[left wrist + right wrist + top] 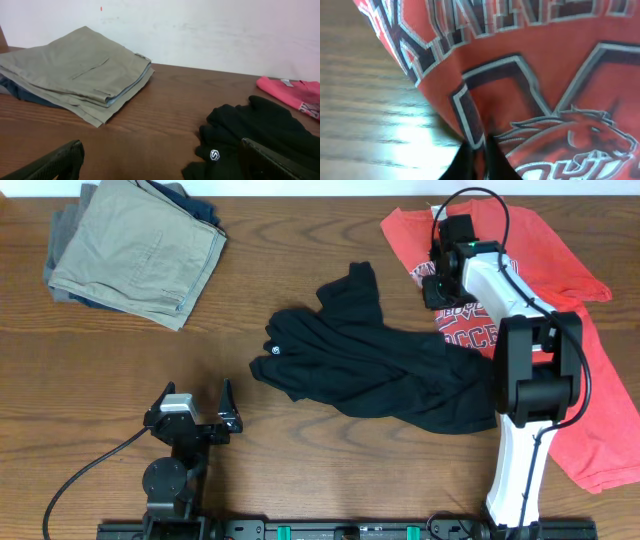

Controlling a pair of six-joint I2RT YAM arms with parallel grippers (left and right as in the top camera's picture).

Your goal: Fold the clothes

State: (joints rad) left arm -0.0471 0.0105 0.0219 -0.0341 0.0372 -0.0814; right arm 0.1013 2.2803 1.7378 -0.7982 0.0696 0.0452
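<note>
The black garment (375, 370) is lying crumpled mid-table (300, 480), its white logo (275, 350) facing up. The left gripper (197, 408) is sitting nearby with fingers spread wide. The right gripper (479, 155) is pinching a fold of the red T-shirt (560, 260).

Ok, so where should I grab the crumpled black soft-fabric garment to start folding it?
Pinch the crumpled black soft-fabric garment at its left lobe, by the small white round logo, coming from the left with the open left hand. That end lies free on the wooden table, nearest that hand, while the right end overlaps the red T-shirt.
</note>
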